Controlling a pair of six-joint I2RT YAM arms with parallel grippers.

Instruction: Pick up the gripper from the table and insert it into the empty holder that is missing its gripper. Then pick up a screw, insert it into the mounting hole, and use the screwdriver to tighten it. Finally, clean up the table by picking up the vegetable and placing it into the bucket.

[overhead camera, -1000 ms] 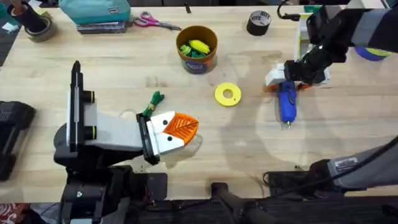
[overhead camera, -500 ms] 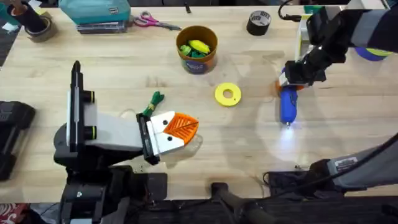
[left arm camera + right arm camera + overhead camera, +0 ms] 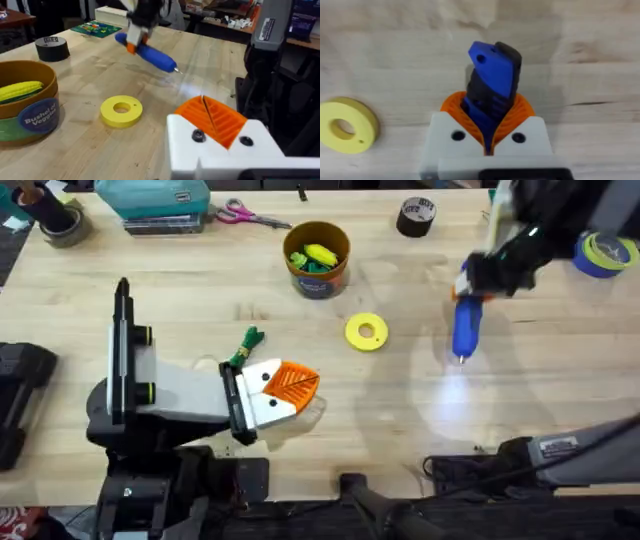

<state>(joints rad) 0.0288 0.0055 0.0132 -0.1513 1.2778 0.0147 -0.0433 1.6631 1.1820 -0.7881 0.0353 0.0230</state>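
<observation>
Your right claw (image 3: 478, 280) grips the blue screwdriver (image 3: 465, 330) at the far right, lifted clear of the desk (image 3: 400, 400). Your left claw (image 3: 290, 385), pads together and empty, rests beside the green vegetable (image 3: 247, 342).

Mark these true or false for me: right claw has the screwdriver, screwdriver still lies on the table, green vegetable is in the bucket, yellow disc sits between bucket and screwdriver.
1. The right claw grips the screwdriver. True.
2. The screwdriver lies flat on the table. False: the left wrist view shows it lifted, tip angled down.
3. The vegetable is in the bucket. False: it lies on the table by the left claw.
4. The yellow disc sits between bucket and screwdriver. True.
</observation>
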